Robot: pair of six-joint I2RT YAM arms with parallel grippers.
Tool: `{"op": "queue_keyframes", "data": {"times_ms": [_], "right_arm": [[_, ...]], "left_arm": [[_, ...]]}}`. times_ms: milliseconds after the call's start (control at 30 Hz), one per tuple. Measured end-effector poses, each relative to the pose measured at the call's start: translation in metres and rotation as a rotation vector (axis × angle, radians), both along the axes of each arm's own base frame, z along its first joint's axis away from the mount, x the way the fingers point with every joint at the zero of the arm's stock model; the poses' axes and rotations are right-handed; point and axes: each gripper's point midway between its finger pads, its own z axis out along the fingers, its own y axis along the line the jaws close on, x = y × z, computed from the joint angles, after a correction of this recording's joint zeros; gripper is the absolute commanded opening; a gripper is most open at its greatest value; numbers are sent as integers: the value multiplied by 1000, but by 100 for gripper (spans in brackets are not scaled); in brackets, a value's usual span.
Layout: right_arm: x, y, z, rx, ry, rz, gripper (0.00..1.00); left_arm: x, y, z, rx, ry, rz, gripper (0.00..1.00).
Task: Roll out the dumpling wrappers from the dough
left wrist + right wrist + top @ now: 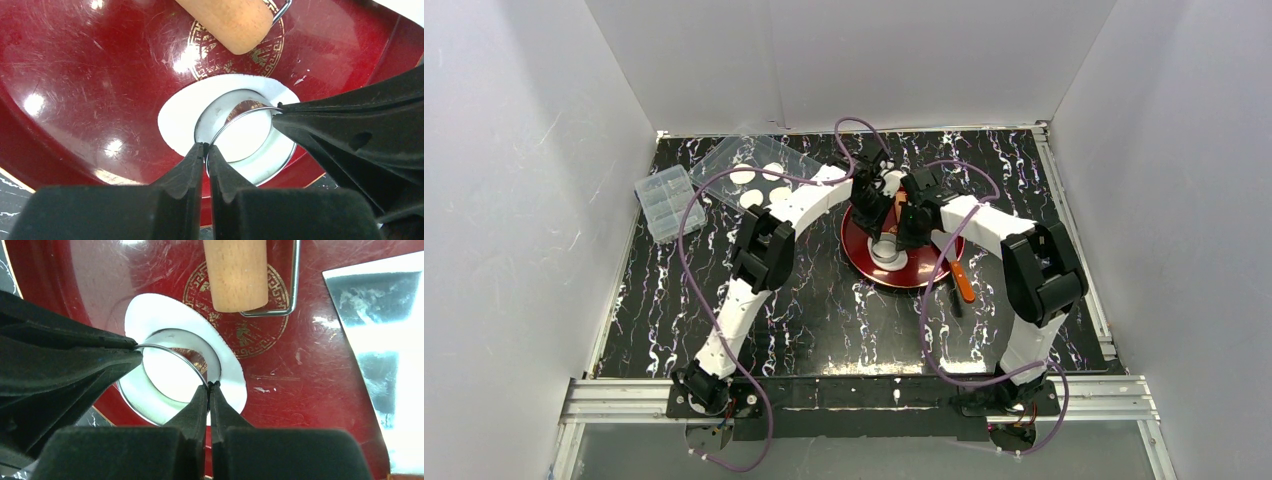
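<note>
Dough (pixel 174 120) flat on red plate (pixel 75 75), left fingers (pixel 192 167) and right fingers (pixel 197 410) clamped on metal ring (pixel 239 114).

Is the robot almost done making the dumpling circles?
Not yet. Done: a few dumpling wrappers lie in the clear tray. In hand: the left gripper and right gripper both pinch the metal ring set on the dough on the red plate. Left: getting that circle out.

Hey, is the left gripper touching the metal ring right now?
Touching. In the left wrist view, the left gripper has its jaws shut on the thin rim of the metal ring.
</note>
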Motion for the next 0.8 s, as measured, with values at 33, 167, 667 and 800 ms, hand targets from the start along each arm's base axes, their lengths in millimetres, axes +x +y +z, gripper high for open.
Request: {"op": "queue_keyframes", "data": {"times_ms": [33, 167, 667, 800], "right_arm": [[0, -2, 0, -3, -2, -7, 1], [7, 0, 0, -10, 21, -16, 1], [1, 9, -1, 75, 58, -6, 1], [-2, 6, -1, 108, 43, -57, 1]], "left_arm": [[-1, -1, -1, 7, 1, -12, 0], [-6, 3, -3, -4, 0, 10, 0], [3, 6, -1, -7, -20, 7, 0], [-1, 2, -1, 1, -7, -29, 0]]}}
